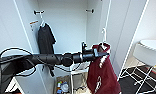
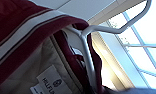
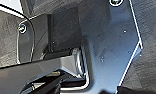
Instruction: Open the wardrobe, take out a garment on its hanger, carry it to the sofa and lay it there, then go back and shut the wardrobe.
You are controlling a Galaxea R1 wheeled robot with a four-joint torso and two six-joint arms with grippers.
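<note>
The wardrobe stands open, its white right door swung out. My left arm reaches in from the left, and the left gripper is shut on the hanger at the collar of the garment. This maroon jacket hangs free of the rail, in front of the wardrobe's right side. In the left wrist view the white hanger rises out of the striped maroon collar, with the label below it. The right wrist view shows dark robot parts.
A dark shirt hangs on a white hanger at the wardrobe's left. Small items lie on the wardrobe floor. A white round seat on a wire frame stands to the right on a dark floor.
</note>
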